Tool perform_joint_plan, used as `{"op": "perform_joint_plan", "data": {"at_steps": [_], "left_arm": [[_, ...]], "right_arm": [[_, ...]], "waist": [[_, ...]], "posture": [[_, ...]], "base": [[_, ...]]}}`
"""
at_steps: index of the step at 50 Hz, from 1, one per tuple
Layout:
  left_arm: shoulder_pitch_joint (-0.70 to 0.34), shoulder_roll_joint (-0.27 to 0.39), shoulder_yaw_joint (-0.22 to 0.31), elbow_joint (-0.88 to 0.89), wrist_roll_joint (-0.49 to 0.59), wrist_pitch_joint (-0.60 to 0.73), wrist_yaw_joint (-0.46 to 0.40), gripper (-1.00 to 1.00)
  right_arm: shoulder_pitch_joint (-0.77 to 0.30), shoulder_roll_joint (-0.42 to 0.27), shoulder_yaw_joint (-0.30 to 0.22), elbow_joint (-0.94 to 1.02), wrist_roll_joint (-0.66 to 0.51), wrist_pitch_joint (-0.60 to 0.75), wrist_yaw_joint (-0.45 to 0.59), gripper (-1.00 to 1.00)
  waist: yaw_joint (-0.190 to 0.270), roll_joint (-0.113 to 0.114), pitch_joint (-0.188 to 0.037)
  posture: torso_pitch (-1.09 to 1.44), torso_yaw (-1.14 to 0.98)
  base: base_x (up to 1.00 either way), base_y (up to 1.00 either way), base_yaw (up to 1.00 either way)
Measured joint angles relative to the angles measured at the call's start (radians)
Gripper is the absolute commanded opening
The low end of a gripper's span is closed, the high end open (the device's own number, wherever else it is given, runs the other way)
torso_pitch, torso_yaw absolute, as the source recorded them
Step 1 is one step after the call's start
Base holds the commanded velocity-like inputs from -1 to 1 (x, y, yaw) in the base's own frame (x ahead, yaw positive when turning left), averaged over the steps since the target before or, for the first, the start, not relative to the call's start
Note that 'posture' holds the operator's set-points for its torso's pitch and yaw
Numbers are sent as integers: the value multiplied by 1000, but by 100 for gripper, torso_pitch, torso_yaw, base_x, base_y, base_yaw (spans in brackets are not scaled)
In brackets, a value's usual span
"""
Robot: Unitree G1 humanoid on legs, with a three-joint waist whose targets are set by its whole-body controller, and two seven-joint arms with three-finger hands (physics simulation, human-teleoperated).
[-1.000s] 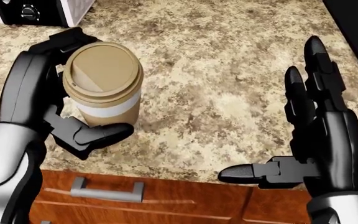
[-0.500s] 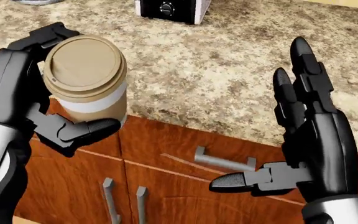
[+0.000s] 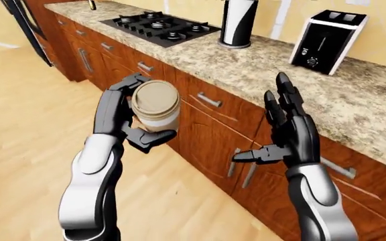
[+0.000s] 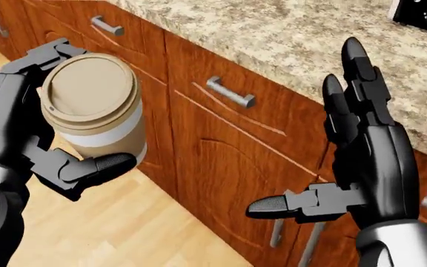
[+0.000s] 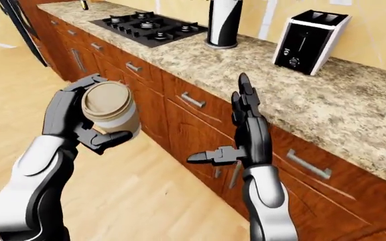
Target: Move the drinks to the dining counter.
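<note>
1. The cup (image 4: 95,105) could slip and fall to the wooden floor (image 3: 19,120). It hangs in the air over that floor with no counter under it, so only the fingers keep it up. A bump or a fast turn while the robot walks could shake it loose.
2. The cup could also tip. It has a lid, but the drink might leak if it leans too far.
3. The cup is close to the cabinet doors (image 4: 221,161), so a swing of the arm could knock it on them.
4. The left hand (image 4: 32,128) is closed around the cup. Fingers curl over its far side and the thumb presses under the white band.
5. The right hand (image 4: 347,167) is wide open. Its fingers point up, the thumb sticks out sideways, and it holds and touches nothing.
6. The dining counter does not show here, only the kitchen counter (image 3: 294,85) with a stove (image 3: 159,27) and a toaster (image 3: 324,37).
</note>
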Motion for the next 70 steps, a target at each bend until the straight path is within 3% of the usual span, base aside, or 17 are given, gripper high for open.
{"op": "perform_joint_plan", "data": {"at_steps": [5,8,11,13,18,22,26,34,37,42,46,49,54,56,63,67,70], "left_arm": [[1,2,-1,-13,-6,7,3,-100],[-23,7,1,-24,-10,21,4,-100],[-9,-3,-18,-20,-20,9,0,-100],[-2,-3,-22,-12,-26,10,-4,-100],[-9,-3,-16,-21,-28,7,-1,-100],[-13,2,-11,-27,-32,0,0,-100],[14,4,12,-13,-22,12,12,-100],[8,6,5,-42,-33,8,8,-100],[-1,3,3,-42,-37,6,8,-100],[15,-3,-19,-34,-48,20,1,-100],[2,-1,-12,-47,-45,17,5,-100],[15,0,1,-50,-38,18,10,-100],[2,1,-9,-63,-45,2,5,-100],[18,2,-6,-56,-46,3,4,-100],[7,4,4,-58,-43,22,13,-100],[8,4,7,-57,-42,12,16,-100],[-9,1,0,-56,-45,4,15,-100]], "right_arm": [[4,2,6,-27,-2,6,-2,100],[-11,-2,-2,-41,0,28,-3,100],[-4,-6,-19,-38,-4,31,-11,100],[0,-5,-21,-30,-6,27,-14,100],[0,-6,-19,-30,-7,30,-16,100],[-5,-2,-15,-17,-9,16,-14,100],[9,5,10,-3,-1,18,-4,100],[13,8,9,-27,-7,4,-11,100],[10,3,3,-34,-6,7,-10,100],[24,3,-15,-13,-10,9,-19,100],[17,3,-13,-16,-6,11,-21,100],[6,4,-7,-2,8,22,-21,100],[-3,1,-25,-23,12,8,-36,100],[8,10,-18,-18,21,4,-38,100],[0,-3,-30,-18,34,18,-46,100],[-2,-3,-22,-24,38,8,-44,100],[4,-7,-31,-34,35,0,-46,100]], "waist": [[-17,-43,10],[-23,-93,-2],[-31,-90,-5],[-28,-77,-10],[-40,4,3],[-35,64,-8],[3,46,-8],[-18,-40,8],[-31,-88,-9],[-30,-64,-8],[-38,-6,-1],[-45,16,-2],[-81,99,-2],[-80,80,14],[-51,32,-2],[-19,6,-25],[-10,-49,-29]], "posture": [[0,0],[0,0],[0,0],[0,0],[0,0],[0,0],[0,0],[0,0],[0,0],[0,0],[0,0],[0,0],[0,0],[0,0],[0,0],[0,0],[0,0]], "base": [[0,0,100],[0,0,100],[0,0,100],[0,0,100],[0,0,100],[0,0,100],[0,0,100],[0,0,100],[0,0,100],[0,0,100],[2,12,75],[55,22,0],[75,14,0],[81,11,0],[85,11,0],[86,10,0],[29,13,67]]}}
